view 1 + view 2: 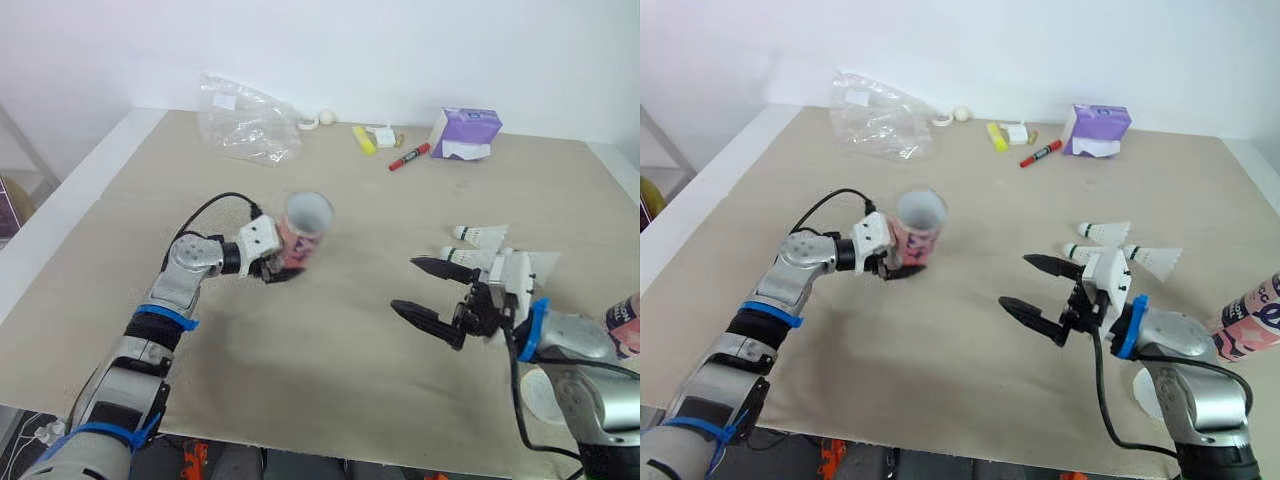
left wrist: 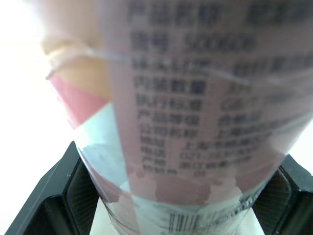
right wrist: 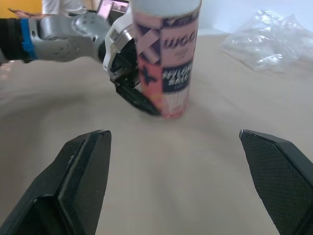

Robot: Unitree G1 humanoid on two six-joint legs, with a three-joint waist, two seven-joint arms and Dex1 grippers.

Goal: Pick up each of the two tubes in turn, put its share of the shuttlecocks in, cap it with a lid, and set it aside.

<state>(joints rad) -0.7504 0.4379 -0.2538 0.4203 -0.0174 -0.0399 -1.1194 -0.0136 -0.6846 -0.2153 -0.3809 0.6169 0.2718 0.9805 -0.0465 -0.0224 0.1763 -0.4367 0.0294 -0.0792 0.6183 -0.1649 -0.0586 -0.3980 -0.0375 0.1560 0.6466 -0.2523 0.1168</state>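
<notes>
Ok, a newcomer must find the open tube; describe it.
On the beige table, look left of centre, at the left gripper. It is shut on a pink printed tube with its mouth open; the other tube sits at the right edge.

The tube (image 3: 166, 58) carries white capitals on dark panels: "NYLON" reads clearly, while the lines above and below it read only in part. Its other side has rows of blurred Chinese print, a number seemingly beginning "021", and a barcode.

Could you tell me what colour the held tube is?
Pink tube with navy panels and white lettering, best in the right wrist view.
</notes>
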